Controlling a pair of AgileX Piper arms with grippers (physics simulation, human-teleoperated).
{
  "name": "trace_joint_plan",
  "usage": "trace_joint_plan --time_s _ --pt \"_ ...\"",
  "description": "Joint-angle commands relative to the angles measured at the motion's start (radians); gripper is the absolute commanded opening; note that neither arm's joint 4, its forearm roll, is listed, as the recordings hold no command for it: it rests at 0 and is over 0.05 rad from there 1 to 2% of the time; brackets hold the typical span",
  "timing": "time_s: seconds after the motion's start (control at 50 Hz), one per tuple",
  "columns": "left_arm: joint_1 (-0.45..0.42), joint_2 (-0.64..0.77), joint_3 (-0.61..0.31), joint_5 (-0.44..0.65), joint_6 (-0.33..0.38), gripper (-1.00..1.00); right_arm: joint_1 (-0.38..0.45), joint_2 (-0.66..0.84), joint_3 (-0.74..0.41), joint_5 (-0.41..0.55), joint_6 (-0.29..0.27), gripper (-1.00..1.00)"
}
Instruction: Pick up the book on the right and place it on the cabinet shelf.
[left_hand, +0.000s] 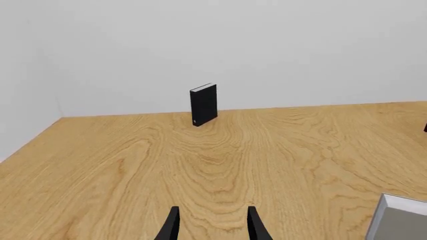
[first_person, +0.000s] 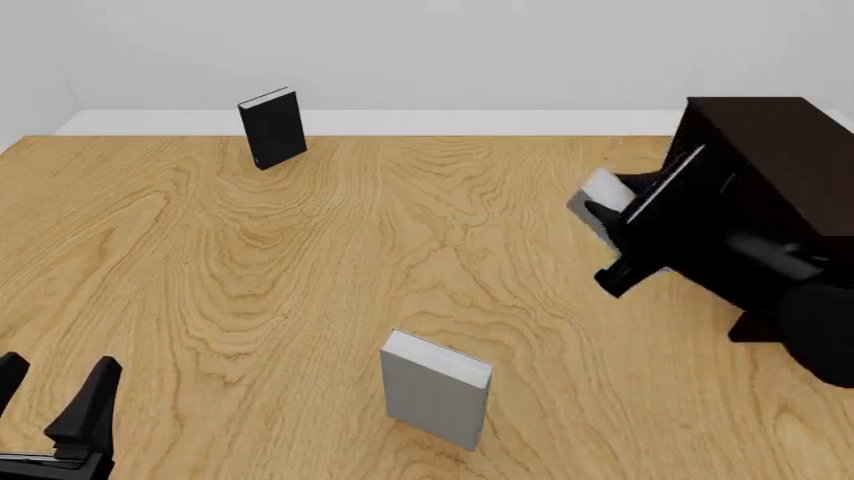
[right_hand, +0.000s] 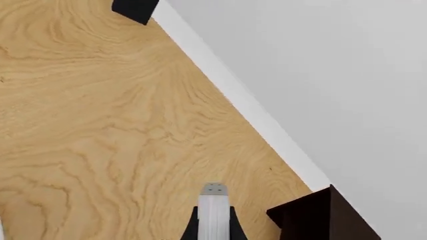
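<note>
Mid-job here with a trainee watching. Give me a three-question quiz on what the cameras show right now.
1. True or false: the right gripper holds the light-grey book.
2. Which book stands at the far left of the table? A) black book B) squat grey book C) none
3. Fill in: the held book is close beside the dark ____.

Key: 1 true, the jaws are closed on its sides in the right wrist view. 2 A. 3 cabinet; whether the book is inside the shelf yet cannot be told.
</note>
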Motion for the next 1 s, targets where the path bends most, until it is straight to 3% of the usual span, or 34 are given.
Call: trace_joint_plan --time_s 0.02,0.08,0.18,0.22,0.26,0.3,0.34,0.42,0.46,0.52,0.78,0.82,1.0 --pt "0.001 0.001 0.0 0.001 -0.003 1.0 0.002 0.02 0.124 -0.203 -0.195 -1.0" --pt "0.002 0.003 0.0 -0.001 -0.004 1.0 0.026 0.038 0.166 -0.266 -0.246 -1.0" --pt "0.003 0.001 0.0 0.0 -0.005 1.0 0.008 0.108 0.256 -0.441 -0.388 -1.0" --pt "0.0 0.0 0.0 0.0 -0.002 1.0 -0.008 0.128 0.274 -0.485 -0.416 -1.0" --pt "0.002 0.0 0.0 0.001 -0.004 1.0 -0.003 0.128 0.273 -0.488 -0.406 -1.0" --pt "0.002 -0.001 0.0 0.0 -0.003 1.0 -0.002 0.159 0.307 -0.554 -0.461 -1.0" --pt "0.002 0.0 0.0 0.0 -0.002 1.0 -0.01 0.172 0.305 -0.572 -0.463 -1.0" --pt "0.0 0.0 0.0 0.0 -0.001 1.0 0.015 0.244 0.367 -0.709 -0.575 -1.0" --pt "0.002 0.0 0.0 0.001 -0.003 1.0 -0.009 0.238 0.35 -0.683 -0.553 -1.0" --pt "0.002 0.001 0.0 0.0 -0.002 1.0 -0.01 0.266 0.358 -0.737 -0.6 -1.0" --pt "0.002 0.001 0.0 0.0 -0.003 1.0 -0.04 0.299 0.334 -0.769 -0.646 -1.0" --pt "0.003 0.0 0.0 0.001 -0.004 1.0 -0.042 0.32 0.343 -0.798 -0.673 -1.0" --pt "0.004 0.0 0.0 0.002 -0.005 1.0 -0.075 0.344 0.312 -0.804 -0.69 -1.0"
